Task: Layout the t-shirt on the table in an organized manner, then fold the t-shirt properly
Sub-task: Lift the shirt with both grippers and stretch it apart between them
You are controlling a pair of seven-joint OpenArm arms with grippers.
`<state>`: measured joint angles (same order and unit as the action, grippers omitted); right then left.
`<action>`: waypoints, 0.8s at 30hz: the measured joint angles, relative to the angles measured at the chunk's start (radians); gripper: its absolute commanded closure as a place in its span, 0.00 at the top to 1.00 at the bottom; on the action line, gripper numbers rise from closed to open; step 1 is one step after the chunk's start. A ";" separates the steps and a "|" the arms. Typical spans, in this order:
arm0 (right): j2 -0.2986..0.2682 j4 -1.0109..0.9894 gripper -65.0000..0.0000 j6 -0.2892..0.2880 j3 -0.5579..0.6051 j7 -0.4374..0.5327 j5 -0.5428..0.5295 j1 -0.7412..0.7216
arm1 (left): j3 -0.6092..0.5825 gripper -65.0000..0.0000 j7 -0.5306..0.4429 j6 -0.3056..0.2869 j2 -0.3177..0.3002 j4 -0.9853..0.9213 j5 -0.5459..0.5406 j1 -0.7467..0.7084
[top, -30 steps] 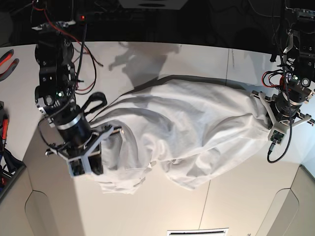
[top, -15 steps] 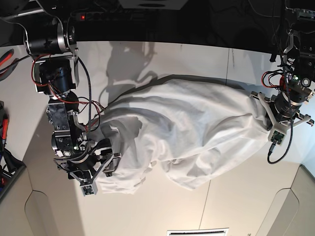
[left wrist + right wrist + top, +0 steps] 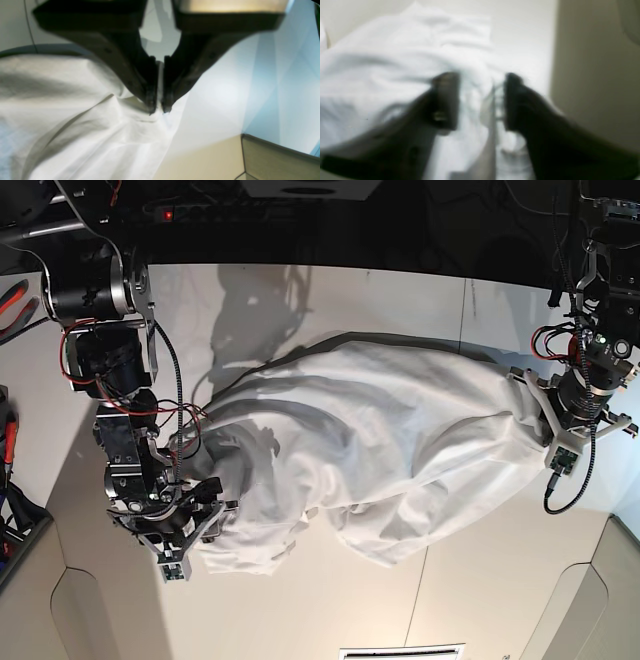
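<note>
Off-white table [image 3: 330,610] bears crumpled t-shirt [image 3: 380,440] across middle. Left gripper [image 3: 157,110] clamped on shirt edge. Right gripper [image 3: 480,100] held apart, straddling bunched fabric. Judged best: single hem layer taken, then shirt pulled taut.

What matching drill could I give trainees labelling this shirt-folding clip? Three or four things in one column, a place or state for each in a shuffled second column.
Column one:
1. left gripper
2. right gripper
3. t-shirt
4. table

Column two:
A. off-white, with a thin dark seam line
B. jaws apart, over a bunched shirt edge
C. jaws pinched shut on a fabric corner
D. white, wrinkled, spread between both arms

Pairs: 1-C, 2-B, 3-D, 4-A
</note>
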<state>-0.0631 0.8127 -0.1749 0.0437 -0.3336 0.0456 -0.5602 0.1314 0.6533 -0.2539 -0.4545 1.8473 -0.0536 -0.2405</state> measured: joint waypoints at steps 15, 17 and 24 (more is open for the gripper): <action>0.012 0.390 0.00 -0.034 0.000 -0.168 -0.021 0.056 | 0.000 0.00 -0.031 0.000 0.000 0.000 0.000 0.003; 0.026 0.495 0.00 -0.070 0.000 -0.240 -0.069 0.053 | 0.000 0.00 -0.030 0.000 0.000 0.000 0.000 0.002; 0.087 0.726 0.00 -0.139 0.000 -0.505 -0.266 0.056 | 0.000 0.00 -0.030 0.000 0.000 0.000 0.030 0.003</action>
<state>0.0235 1.5387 -0.3141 0.0437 -0.8383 -0.2207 -0.5045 0.1314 0.6231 -0.2543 -0.4545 1.8473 -0.0238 -0.2378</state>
